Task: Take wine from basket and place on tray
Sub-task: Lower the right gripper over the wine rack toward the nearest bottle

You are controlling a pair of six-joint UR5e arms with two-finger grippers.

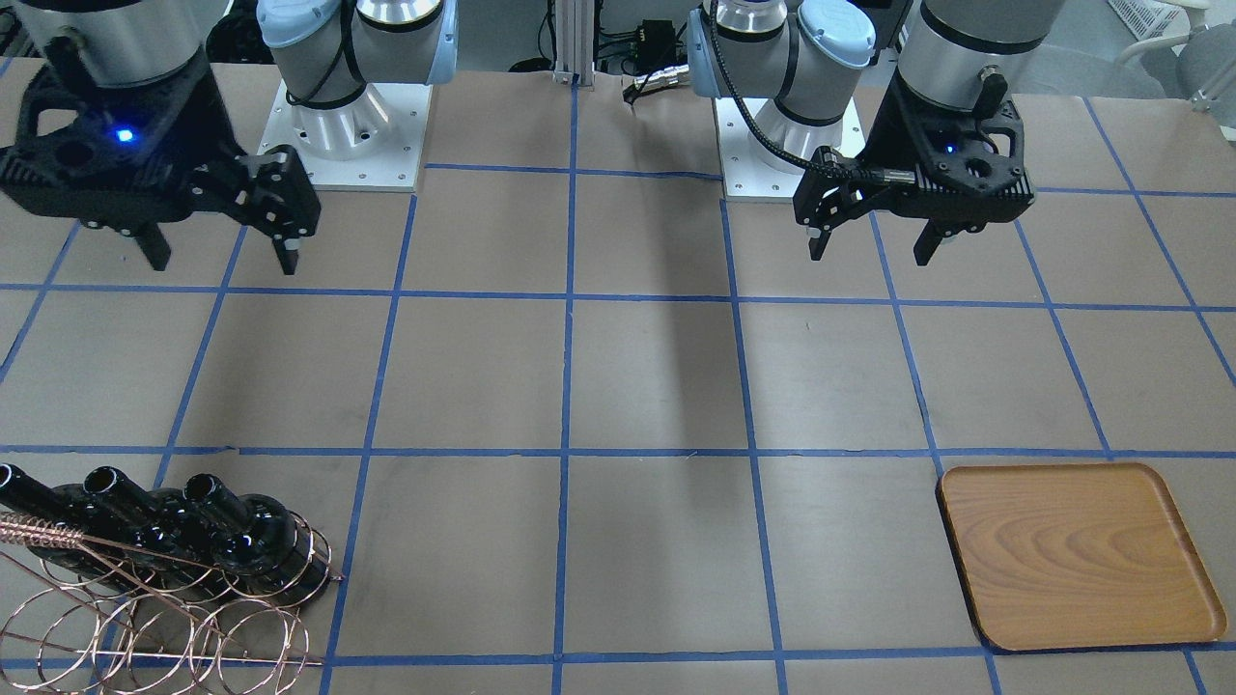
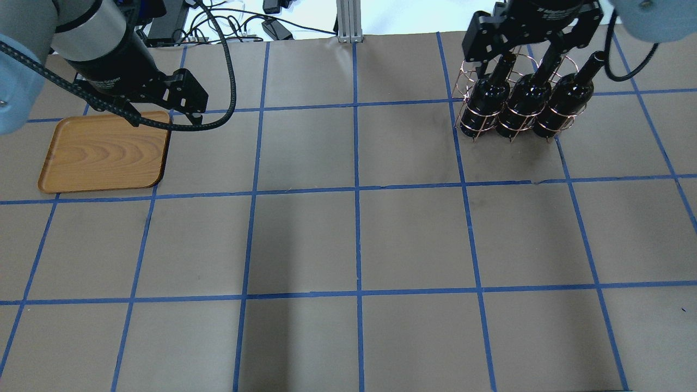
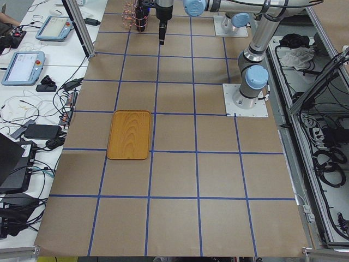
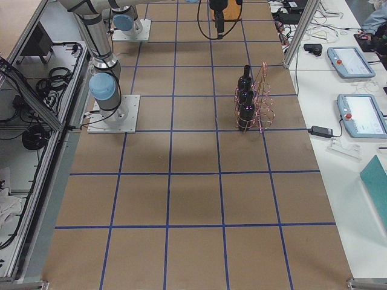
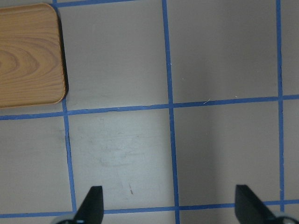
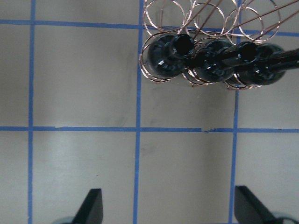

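So, front view: left gripper (image 1: 872, 253) and right gripper (image 1: 222, 263) both hang with jaws spread, empty. Overhead: the wine (image 2: 517, 106) stands in the basket (image 2: 459, 117), well apart from the tray (image 2: 103, 152). Right wrist view: bottles just ahead, so it's the reach step; next probably needs lining up on one neck
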